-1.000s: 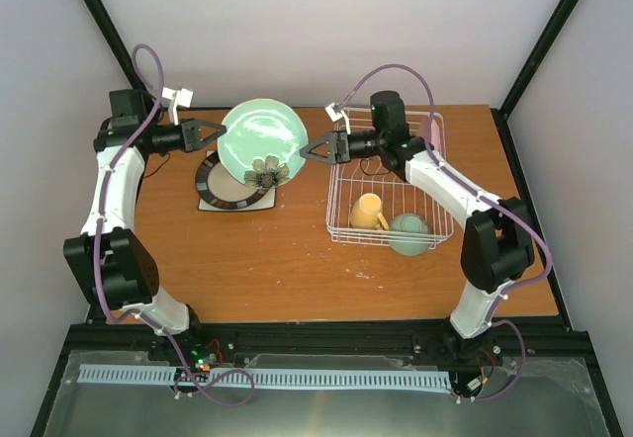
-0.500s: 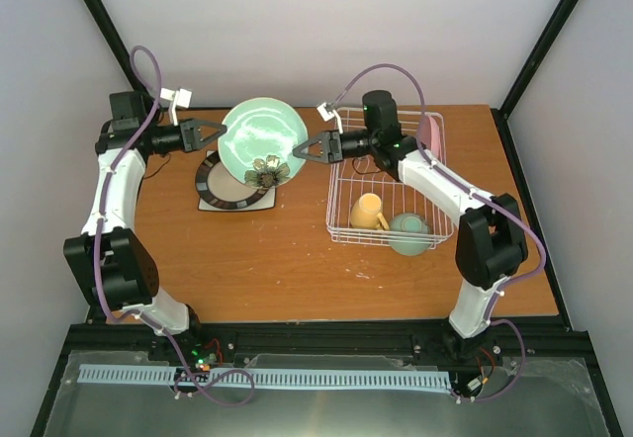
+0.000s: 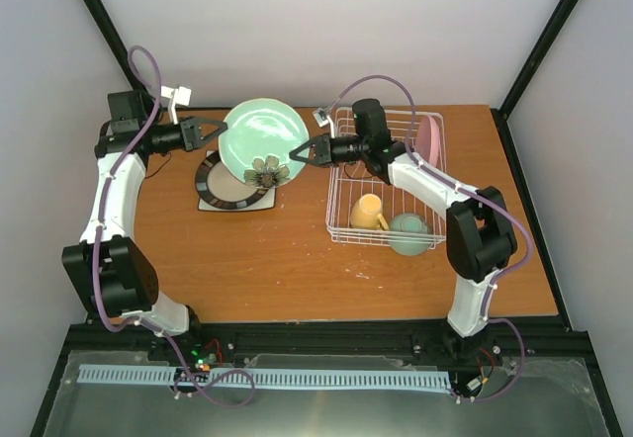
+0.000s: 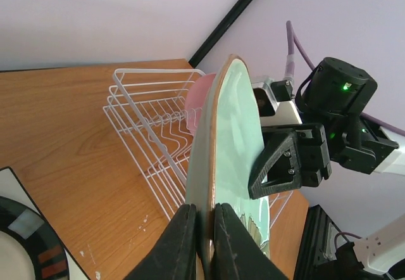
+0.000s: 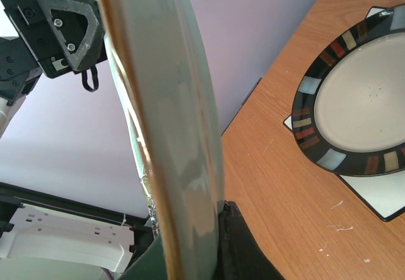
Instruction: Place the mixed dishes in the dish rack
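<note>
There were six dishes in all: four plates, one mug and one bowl, and a single rack (image 3: 391, 188) standing on the right half of the table (image 3: 277, 259).

Three of the six sat in the rack. The pink plate (image 3: 429, 138) stood on edge at the far right end. The yellow mug (image 3: 367, 211) lay near the front. The bowl (image 3: 408, 233) was just beside it in the near right corner.

Two plates lay stacked on the table to the left of the rack. The cream plate (image 3: 227, 182), with its dark patterned rim, rested on top of the square plate (image 3: 206, 203), of which only corners showed.

The sixth dish, the green plate (image 3: 259, 138), was up off the table between the two arms, held on its edge, just left of the rack and above the far side of the stack. It had one flower design near its lower rim.

Both grippers gripped it at once. The left gripper (image 3: 222, 130) had its fingers pinched tight on the left rim. The right gripper (image 3: 297, 153) had its fingers closed on the opposite rim, one on each face.
</note>
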Available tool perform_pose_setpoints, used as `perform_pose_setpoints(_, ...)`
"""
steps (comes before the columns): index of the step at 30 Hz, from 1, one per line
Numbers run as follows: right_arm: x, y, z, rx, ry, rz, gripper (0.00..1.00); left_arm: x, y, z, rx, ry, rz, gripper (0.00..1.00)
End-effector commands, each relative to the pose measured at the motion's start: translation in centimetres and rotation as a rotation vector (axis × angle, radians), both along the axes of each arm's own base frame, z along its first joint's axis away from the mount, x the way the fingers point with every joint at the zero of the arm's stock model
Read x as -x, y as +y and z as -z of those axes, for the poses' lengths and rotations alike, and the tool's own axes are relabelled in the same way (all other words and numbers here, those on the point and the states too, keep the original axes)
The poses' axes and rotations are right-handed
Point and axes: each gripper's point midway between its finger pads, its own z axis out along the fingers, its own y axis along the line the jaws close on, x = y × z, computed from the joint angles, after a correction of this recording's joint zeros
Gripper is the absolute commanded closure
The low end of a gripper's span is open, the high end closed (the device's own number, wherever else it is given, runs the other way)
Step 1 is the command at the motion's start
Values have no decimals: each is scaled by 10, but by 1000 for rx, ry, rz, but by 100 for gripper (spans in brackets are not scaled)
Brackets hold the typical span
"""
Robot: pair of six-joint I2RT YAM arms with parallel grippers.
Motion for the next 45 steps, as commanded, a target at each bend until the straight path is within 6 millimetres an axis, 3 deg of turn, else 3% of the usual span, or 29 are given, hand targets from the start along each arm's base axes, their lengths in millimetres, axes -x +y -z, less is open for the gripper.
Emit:
perform_pose_setpoints(1,42,5,-90,-181,-246,-133,97,9,-18,-2,19,-19,77,89)
perform_pose_setpoints(7,30,-4,-97,-143,-273,-20,97,-8,-4,9,-103,5,-38,40)
perform_pose_setpoints(8,28,-6,-97,-137,-276,0,97,-11,-1,10,-122,6,-59,16)
perform_pose_setpoints(9,25,-9,-97,-131,-278,26,97,-14,2,9,-142,1,-82,2)
perform_pose_setpoints(13,18,-18,-93,-85,-292,102,97,-24,19,-3,-221,-81,-223,0)
perform_pose_setpoints(17,2,-31,-76,40,-298,215,97,-19,41,-43,-270,-260,-435,0)
perform_pose_setpoints(20,-14,-56,-67,138,-319,379,97,-12,61,-70,-297,-366,-594,0)
perform_pose_setpoints(23,-25,-99,-72,269,-390,610,97,-4,75,-76,-320,-424,-698,0)
perform_pose_setpoints(29,-42,-213,-75,602,-454,1121,97,20,56,-65,-232,-495,-606,0)
perform_pose_setpoints(32,-40,-247,-63,741,-436,1242,97,34,55,-62,-207,-556,-626,1)
perform_pose_setpoints(34,-38,-259,-55,790,-419,1288,97,39,62,-63,-220,-581,-681,1)
perform_pose_setpoints(39,-39,-276,-27,897,-363,1345,97,31,107,-58,-351,-517,-926,2)
perform_pose_setpoints(45,-45,-288,13,964,-273,1362,97,26,125,-47,-461,-468,-991,1)
